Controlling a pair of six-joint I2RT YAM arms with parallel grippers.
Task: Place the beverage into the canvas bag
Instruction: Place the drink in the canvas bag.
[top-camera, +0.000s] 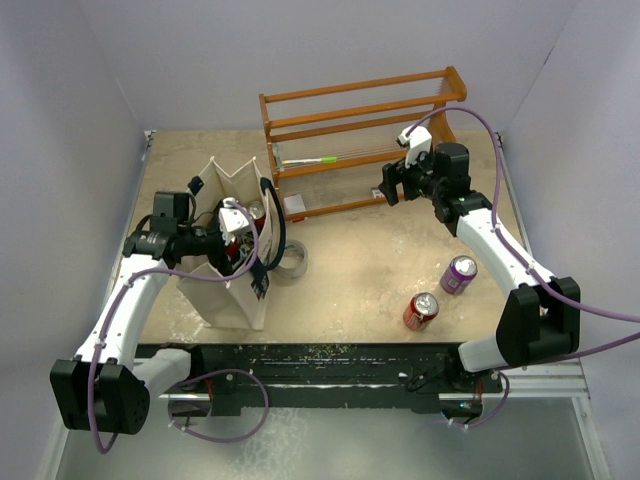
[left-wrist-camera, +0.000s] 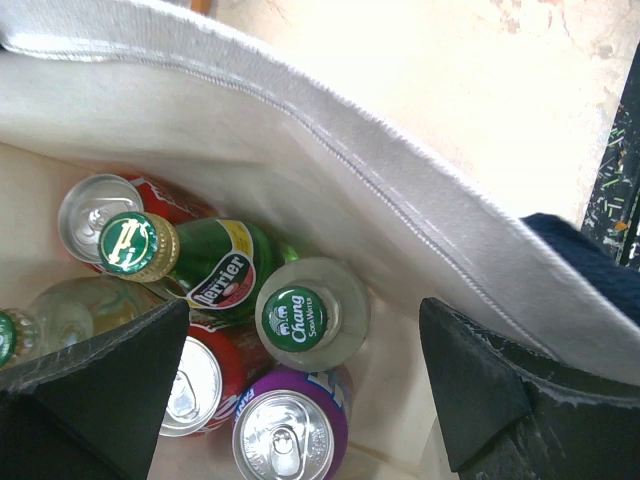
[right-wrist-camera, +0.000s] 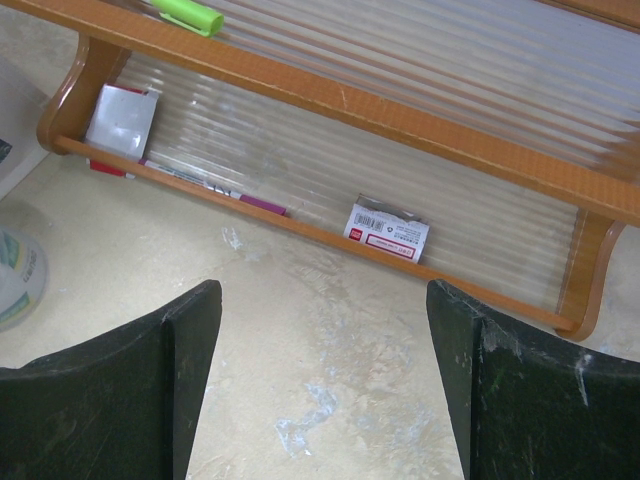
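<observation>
Your Chang soda-water bottle stands upright inside the canvas bag, at 9 o'clock on the table, beside a Perrier bottle. Your left gripper hangs over it, jaws apart, gripping nothing. At 1 o'clock your right gripper gapes empty before the wooden rack. At 4 o'clock sit a purple can and a red can.

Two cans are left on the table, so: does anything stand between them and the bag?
A tape roll lies beside the bag, toward the purple can and red can, and the open left gripper hangs over its mouth.
</observation>
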